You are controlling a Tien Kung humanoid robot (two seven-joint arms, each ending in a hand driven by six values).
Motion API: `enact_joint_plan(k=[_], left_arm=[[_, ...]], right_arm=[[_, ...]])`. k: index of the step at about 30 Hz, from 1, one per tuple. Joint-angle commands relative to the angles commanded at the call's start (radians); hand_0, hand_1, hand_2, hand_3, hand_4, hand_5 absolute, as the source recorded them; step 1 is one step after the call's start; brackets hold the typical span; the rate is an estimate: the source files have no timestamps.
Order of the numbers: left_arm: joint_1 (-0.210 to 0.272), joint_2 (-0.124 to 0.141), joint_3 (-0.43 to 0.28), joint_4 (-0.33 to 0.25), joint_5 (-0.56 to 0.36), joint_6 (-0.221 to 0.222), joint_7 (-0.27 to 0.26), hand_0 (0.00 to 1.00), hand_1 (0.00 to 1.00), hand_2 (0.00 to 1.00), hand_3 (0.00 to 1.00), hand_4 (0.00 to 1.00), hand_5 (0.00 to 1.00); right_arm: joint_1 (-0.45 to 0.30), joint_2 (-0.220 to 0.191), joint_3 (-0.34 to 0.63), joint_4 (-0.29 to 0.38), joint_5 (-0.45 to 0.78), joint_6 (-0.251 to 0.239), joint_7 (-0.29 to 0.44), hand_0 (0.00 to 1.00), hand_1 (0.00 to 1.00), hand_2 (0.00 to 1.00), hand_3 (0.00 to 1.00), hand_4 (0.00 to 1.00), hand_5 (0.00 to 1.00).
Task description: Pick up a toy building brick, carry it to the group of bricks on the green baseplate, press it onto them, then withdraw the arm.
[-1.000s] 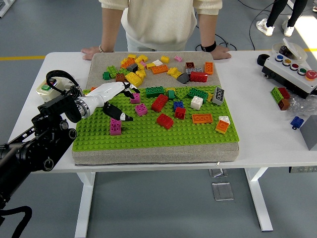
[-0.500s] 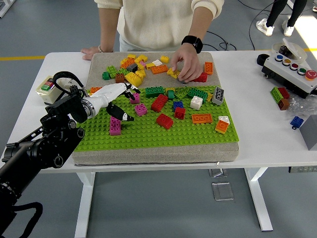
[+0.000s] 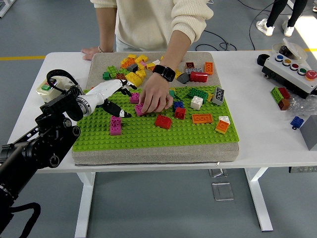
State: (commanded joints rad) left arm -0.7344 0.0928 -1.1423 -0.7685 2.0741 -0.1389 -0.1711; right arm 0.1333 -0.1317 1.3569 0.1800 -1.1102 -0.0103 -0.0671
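Bricks — loose, many colours — lie scattered over the green baseplate and the beige mat behind it, on the white table. A magenta stack stands upright near the baseplate's left part; a red brick lies mid-plate, an orange one further right. Left hand — white with black fingertips — hovers over the plate's left edge, fingers spread and loose, holding nothing, just above and left of the magenta stack. A person's hand, watch on the wrist, reaches in from the far side and presses down on bricks at the plate's centre; the other hand rests on the table's far edge. Button box sits far right.
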Motion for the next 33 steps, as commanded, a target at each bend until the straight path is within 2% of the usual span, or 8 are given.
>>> enact_joint_plan(k=[10,16,24,33], left_arm=[[0.013,0.003,-0.012,-0.016,0.004,-0.013,0.009,0.752,0.713,0.680,0.759,0.998,0.102],[0.015,-0.009,-0.019,-0.006,0.009,-0.014,0.016,0.754,0.714,0.678,0.756,0.998,0.104],[0.005,-0.026,-0.034,0.035,0.014,0.001,0.014,0.755,0.714,0.672,0.751,0.998,0.103],[-0.022,-0.049,-0.017,0.106,-0.010,0.043,-0.002,0.760,0.715,0.666,0.744,0.998,0.106]], right_arm=[[-0.003,-0.002,0.008,0.000,-0.001,0.001,-0.001,0.752,0.674,0.724,0.654,0.911,0.492],[0.000,-0.001,0.009,0.000,0.001,0.001,0.000,0.751,0.674,0.724,0.653,0.910,0.492],[0.001,-0.002,0.008,0.000,0.003,0.001,-0.001,0.752,0.674,0.724,0.654,0.911,0.493],[0.004,-0.003,0.002,0.000,0.005,0.000,-0.001,0.752,0.674,0.724,0.654,0.911,0.493]])
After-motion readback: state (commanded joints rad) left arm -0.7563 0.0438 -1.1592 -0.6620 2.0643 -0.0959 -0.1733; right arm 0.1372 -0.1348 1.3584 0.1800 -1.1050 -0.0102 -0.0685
